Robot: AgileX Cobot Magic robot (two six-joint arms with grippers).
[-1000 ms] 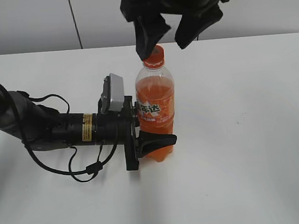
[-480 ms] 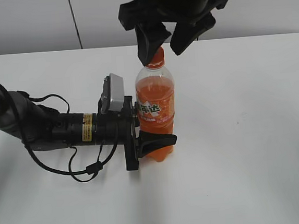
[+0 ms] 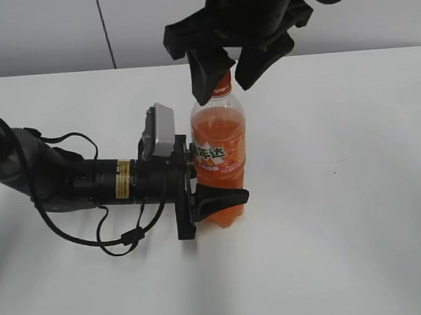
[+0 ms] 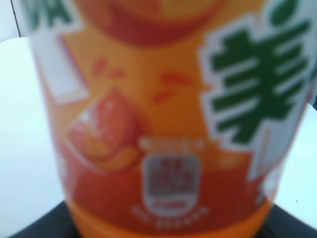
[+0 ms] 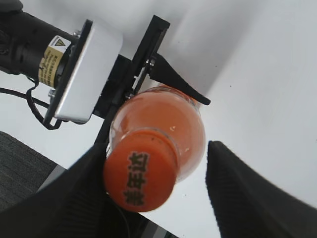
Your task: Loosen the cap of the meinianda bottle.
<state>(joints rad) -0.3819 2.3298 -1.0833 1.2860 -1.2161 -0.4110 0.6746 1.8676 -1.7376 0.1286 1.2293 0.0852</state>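
On the white table (image 3: 346, 190), near centre, the bottle (image 3: 220, 153) stands upright, orange drink up to the shoulder, label facing the left arm.

Left gripper (image 3: 199, 195): lies low along the table from the left, wrist camera box on top. Fingers closed on the bottle's lower body; one dark finger (image 3: 225, 197) wraps across the front just under the label. The bottle (image 4: 163, 119) fills the left wrist view, blurred, with orange label, green-and-white characters, an orange-slice picture. Dark finger edges show at the bottom corners there.

Right gripper (image 3: 224, 71): comes down from above, fingers spread apart, one on each side of the neck. Cap (image 3: 223, 79) sits between them, mostly hidden behind the left-hand finger (image 3: 204, 73) in the exterior view.

Right wrist view, looking down: cap (image 5: 141, 176) on the bottle (image 5: 168, 129), dark print across its top. One dark finger (image 5: 81, 198) is touching or nearly touching the cap's side; cannot tell which. The other finger (image 5: 247, 193) stands clearly apart, white table showing in the gap. Not clamped on the cap.

Cap still seated on the neck; no visible gap at the orange ring. Left gripper (image 5: 143, 74) visible below, holding the bottle.
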